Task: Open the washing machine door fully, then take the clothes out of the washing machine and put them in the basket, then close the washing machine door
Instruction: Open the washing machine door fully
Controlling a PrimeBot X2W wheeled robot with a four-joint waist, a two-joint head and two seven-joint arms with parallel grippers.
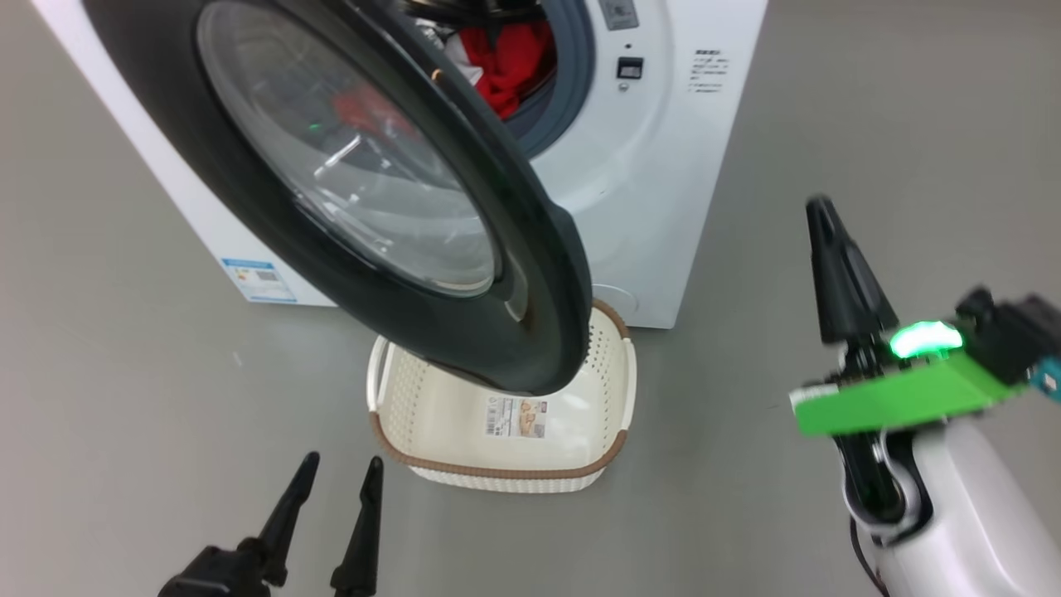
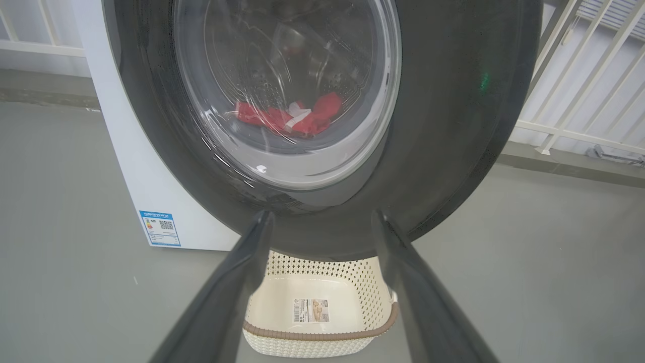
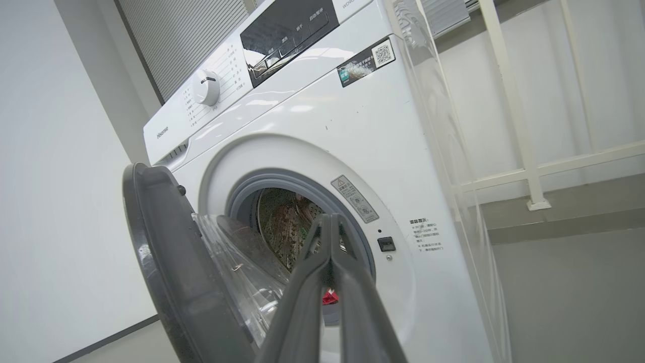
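The washing machine [image 1: 646,207] [image 3: 312,126] stands white at the back. Its door [image 1: 348,191] [image 2: 443,126] [image 3: 166,262], black-rimmed with a glass bowl, hangs part open over the basket [image 1: 497,477] [image 2: 312,338]. Red clothes [image 1: 510,62] [image 2: 292,118] [image 3: 330,298] lie in the drum. My left gripper [image 1: 336,481] [image 2: 320,222] is open, low in front of the basket and door. My right gripper [image 1: 821,207] [image 3: 327,218] is shut on nothing, off to the right of the door and pointing at the drum opening.
Grey floor lies all around, with free room to the right of the machine. A white railing [image 2: 579,91] [image 3: 524,151] stands behind and beside the machine. A blue label [image 1: 259,280] marks its lower left corner.
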